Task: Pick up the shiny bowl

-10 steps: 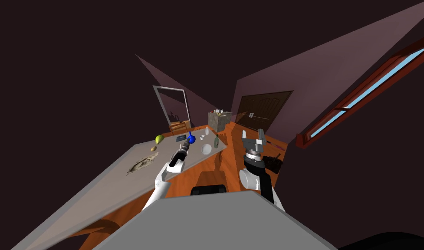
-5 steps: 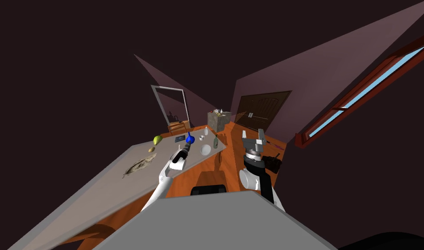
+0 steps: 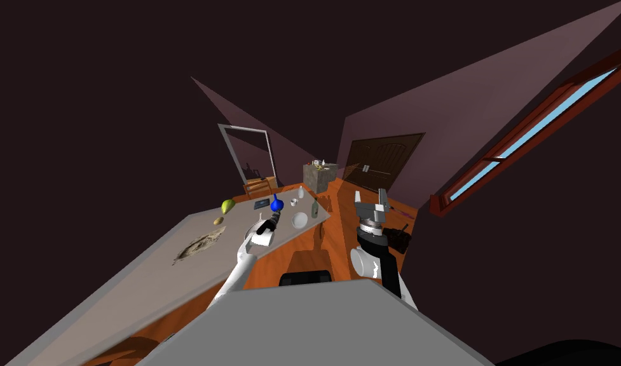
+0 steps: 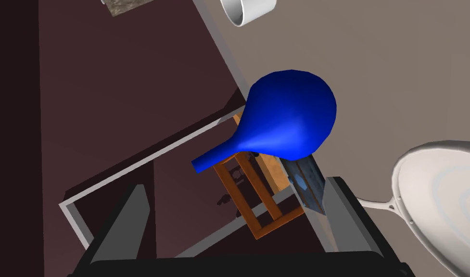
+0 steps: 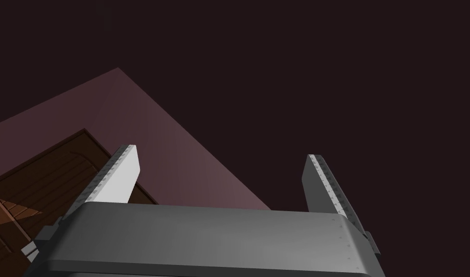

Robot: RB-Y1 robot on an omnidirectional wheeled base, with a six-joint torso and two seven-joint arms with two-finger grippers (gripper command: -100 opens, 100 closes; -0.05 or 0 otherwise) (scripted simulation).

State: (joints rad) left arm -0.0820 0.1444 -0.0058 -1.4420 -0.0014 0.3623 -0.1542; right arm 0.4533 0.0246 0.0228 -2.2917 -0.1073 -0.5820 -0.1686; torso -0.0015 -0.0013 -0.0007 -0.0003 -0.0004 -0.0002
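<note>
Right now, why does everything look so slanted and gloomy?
Head view: the wide lens tilts the grey table and splays the dim walls. Left wrist view: the blue vase carries a soft highlight; the picture's edge cuts off the pale pan.

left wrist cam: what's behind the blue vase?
A dark blue-grey flat item lies on the table behind the blue vase. The vase and one finger of the left gripper cover most of it. Past the table edge stands a wooden chair.

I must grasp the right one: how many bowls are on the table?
1. The bowl sits near the table's far corner, between the blue vase and the green bottle.
</note>
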